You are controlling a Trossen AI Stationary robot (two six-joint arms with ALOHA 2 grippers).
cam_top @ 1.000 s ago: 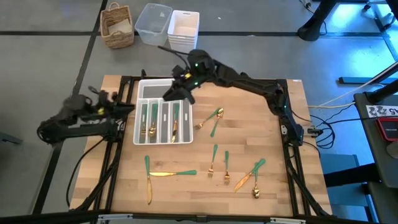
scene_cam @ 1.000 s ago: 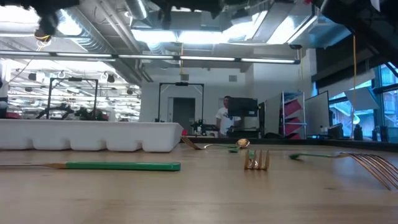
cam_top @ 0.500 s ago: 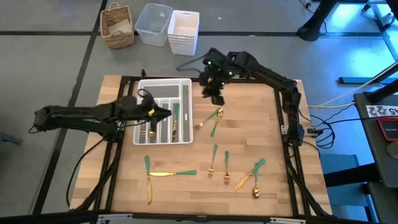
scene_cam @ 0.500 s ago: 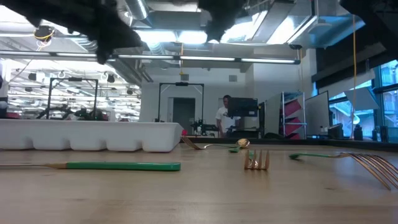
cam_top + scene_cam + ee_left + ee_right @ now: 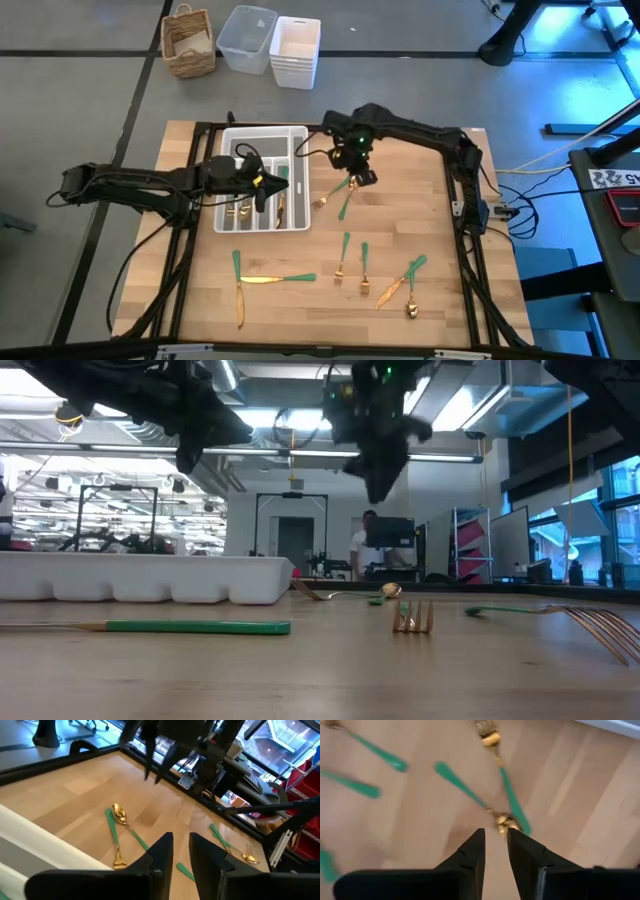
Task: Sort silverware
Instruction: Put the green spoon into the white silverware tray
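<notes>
The silverware has gold heads and green handles. A spoon [image 5: 347, 184] and a fork [image 5: 322, 199] lie crossed just right of the white tray [image 5: 262, 140], which holds a few pieces [image 5: 280, 204]. Three knives [image 5: 276, 279] and more forks [image 5: 343, 259] lie nearer the front. My right gripper [image 5: 361, 174] points down above the spoon's bowl [image 5: 505, 822], narrowly open and empty. My left gripper [image 5: 263, 187] hovers about level over the tray, narrowly open and empty, facing the crossed spoon [image 5: 119, 813] and fork [image 5: 119, 863].
A knife and spoon [image 5: 404, 284] lie at the front right. Beyond the table's far edge stand a wicker basket [image 5: 190, 42], a clear bin [image 5: 246, 38] and a white stack of bins [image 5: 294, 50]. Bare wood lies to the right of the crossed pair.
My left gripper has swung from the table's left edge toward the right, out over the tray. My right gripper has left the tray's far end, gone right, nearer and down, and tipped to point down over the spoon and fork. No silverware has moved.
</notes>
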